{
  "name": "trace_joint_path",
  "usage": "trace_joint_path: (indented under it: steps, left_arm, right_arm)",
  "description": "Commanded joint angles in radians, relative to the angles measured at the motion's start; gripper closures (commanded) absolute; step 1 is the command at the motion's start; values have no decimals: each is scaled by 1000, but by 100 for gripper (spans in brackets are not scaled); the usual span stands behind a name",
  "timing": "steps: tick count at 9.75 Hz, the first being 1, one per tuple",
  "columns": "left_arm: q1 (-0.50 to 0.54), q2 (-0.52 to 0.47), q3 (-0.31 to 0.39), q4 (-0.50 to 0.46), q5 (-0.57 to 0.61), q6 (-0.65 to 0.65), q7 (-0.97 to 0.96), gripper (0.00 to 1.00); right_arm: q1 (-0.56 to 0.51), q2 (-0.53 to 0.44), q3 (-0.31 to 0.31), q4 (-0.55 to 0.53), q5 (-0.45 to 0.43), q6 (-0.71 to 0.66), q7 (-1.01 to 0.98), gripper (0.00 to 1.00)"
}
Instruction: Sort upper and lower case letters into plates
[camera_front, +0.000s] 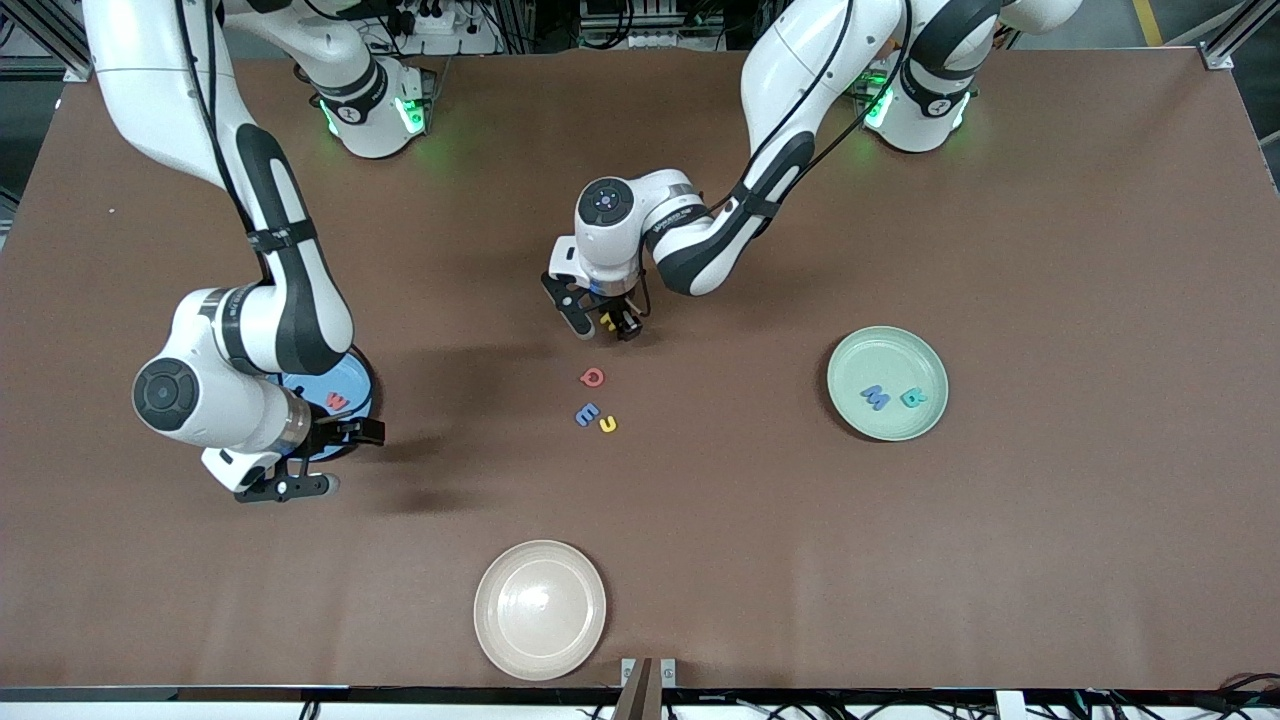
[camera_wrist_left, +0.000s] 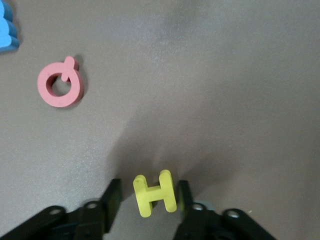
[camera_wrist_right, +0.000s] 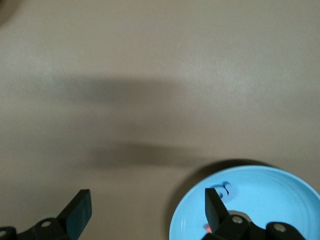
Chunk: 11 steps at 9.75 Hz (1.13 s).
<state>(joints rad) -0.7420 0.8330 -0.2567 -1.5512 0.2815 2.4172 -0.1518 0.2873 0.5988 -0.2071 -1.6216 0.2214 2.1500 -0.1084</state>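
1. Left gripper (camera_wrist_left: 150, 200) is down on the tabletop (camera_front: 900, 560) near its middle, with the yellow H (camera_wrist_left: 155, 193) between its fingers. One finger looks to touch the letter; a slim gap shows at the other. Partly closed, grip not yet firm, by my reading.
2. To do this step well: finish closing squarely on the H's two uprights, then lift straight up so the foam does not twist out. H is upper case, so I judge it belongs on the mint green plate (camera_front: 850, 345), where a blue M (camera_front: 875, 397) and a teal letter (camera_front: 913, 398) already lie, toward the left arm's end of the tabletop.
3. Loose letters nearer the front camera than the H: red Q (camera_front: 592, 377), then blue lower-case m and a small yellow letter (camera_front: 607, 425) side by side.
4. Right gripper (camera_wrist_right: 147, 210) is moving, fingers spread wide and empty, over the edge of the sky blue plate (camera_wrist_right: 270, 190).
5. Views differ: the left wrist view shows the finger-to-letter gap, which the front view hides. Only the front view shows the red W (camera_front: 338, 401) on the blue plate and the cream plate (camera_front: 500, 640) at the near edge.
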Motion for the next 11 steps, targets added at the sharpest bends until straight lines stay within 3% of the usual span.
trace_joint_path:
  steps: [1, 4, 8, 11]
  left_arm:
    - [0, 3, 4, -4, -8, 5, -8, 77]
    - [12, -33, 5, 6, -10, -102, -12, 87]
    - [231, -127, -99, 6, -7, -404, 112, 87]
    - [396, -225, -102, -4, -8, -645, 275, 93]
  right_arm:
    - [12, 53, 2, 74, 26, -12, -2, 0]
    - [53, 87, 3, 133, 24, -10, -2, 0]
    - [130, 148, 3, 215, 24, -10, 102, 0]
    - [298, 254, 2, 293, 18, -4, 353, 0]
